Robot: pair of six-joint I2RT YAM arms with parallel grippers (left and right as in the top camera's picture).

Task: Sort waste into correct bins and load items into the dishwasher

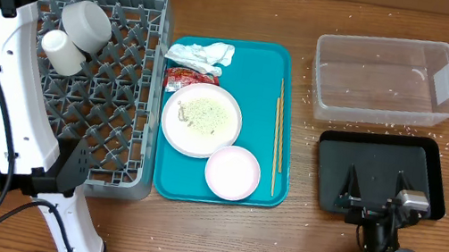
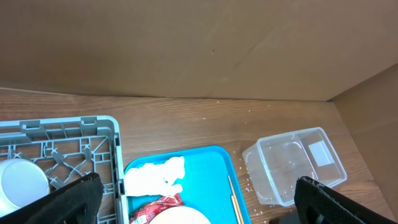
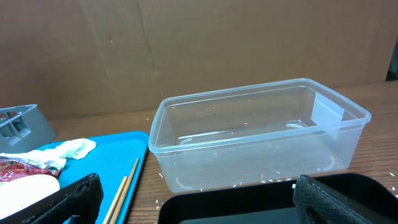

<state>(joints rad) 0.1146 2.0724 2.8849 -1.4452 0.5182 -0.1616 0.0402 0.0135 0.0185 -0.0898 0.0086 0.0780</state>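
Note:
In the grey dishwasher rack (image 1: 116, 127) at the left lie two white cups (image 1: 87, 23) (image 1: 62, 50). On the teal tray (image 1: 265, 69) are a crumpled napkin (image 1: 204, 53), a red wrapper (image 1: 189, 78), a plate (image 1: 201, 119) with rice grains, a small bowl (image 1: 233, 172) and chopsticks (image 1: 277, 134). The clear tub (image 1: 387, 79) and the black tray (image 1: 382, 160) stand at the right. My right gripper (image 1: 374, 193) (image 3: 199, 199) hangs open over the black tray's near side. High above the rack's corner and the teal tray, my left gripper (image 2: 199, 199) is open and empty.
White rice grains (image 1: 387, 126) are scattered on the wooden table round the clear tub. My white left arm (image 1: 5, 82) crosses over the rack's left half. A brown cardboard wall (image 2: 186, 50) closes off the back.

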